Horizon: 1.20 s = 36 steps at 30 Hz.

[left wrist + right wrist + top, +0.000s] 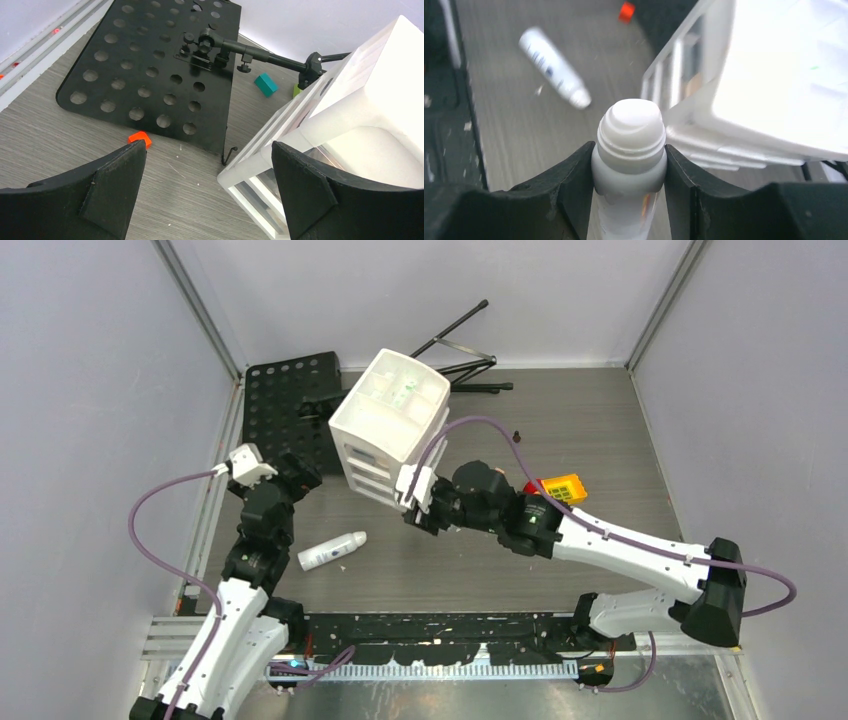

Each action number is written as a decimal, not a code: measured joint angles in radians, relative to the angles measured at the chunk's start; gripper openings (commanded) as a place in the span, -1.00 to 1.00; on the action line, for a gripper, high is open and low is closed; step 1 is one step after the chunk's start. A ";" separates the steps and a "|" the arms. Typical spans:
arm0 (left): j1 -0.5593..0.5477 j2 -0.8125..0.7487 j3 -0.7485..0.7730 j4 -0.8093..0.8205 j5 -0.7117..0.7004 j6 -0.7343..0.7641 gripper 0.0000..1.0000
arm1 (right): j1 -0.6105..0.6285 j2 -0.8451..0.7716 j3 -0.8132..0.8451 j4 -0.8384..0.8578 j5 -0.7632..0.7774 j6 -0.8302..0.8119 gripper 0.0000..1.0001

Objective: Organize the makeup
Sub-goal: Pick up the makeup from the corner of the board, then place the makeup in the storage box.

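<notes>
The left end effector (pixel 207 167) hangs spread wide and empty over the grey wood-grain tabletop (pixel 50 135), beside the white plastic drawer organizer (pixel 370 75). Right of it, a white cylindrical bottle (pixel 332 551) lies on its side, apart from both arms. The right end effector (pixel 629 152) pinches a second white bottle (pixel 630 122) with a ribbed rounded top, near the organizer's drawers.

The right claw (pixel 416 512) sits just below the organizer (pixel 390 420). A bottle (pixel 332 551) lies on the bench (pixel 600 430) to its left, below the left claw (pixel 303 475). A yellow block (pixel 561 487) lies to its right.
</notes>
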 measured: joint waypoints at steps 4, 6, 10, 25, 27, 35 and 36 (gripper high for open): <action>0.000 0.006 0.000 0.000 0.001 -0.002 0.94 | -0.025 0.039 0.060 0.152 0.051 0.078 -0.99; 0.000 0.009 0.000 0.000 0.004 -0.002 0.93 | -0.038 0.068 0.092 0.231 0.075 0.116 -1.00; 0.000 0.018 0.000 0.001 0.011 -0.005 0.93 | -0.076 0.136 0.171 0.387 0.130 0.200 -0.99; 0.000 0.036 0.000 0.002 0.034 -0.019 0.93 | -0.249 0.472 0.468 0.694 0.251 0.445 -0.99; 0.000 0.041 0.000 0.001 0.037 -0.022 0.93 | -0.249 0.503 0.484 0.695 0.242 0.458 -1.00; 0.000 0.042 0.000 0.002 0.042 -0.023 0.93 | -0.248 0.575 0.518 0.692 0.190 0.494 -0.99; 0.000 0.042 0.000 0.002 0.042 -0.023 0.93 | -0.248 0.579 0.522 0.691 0.186 0.495 -0.99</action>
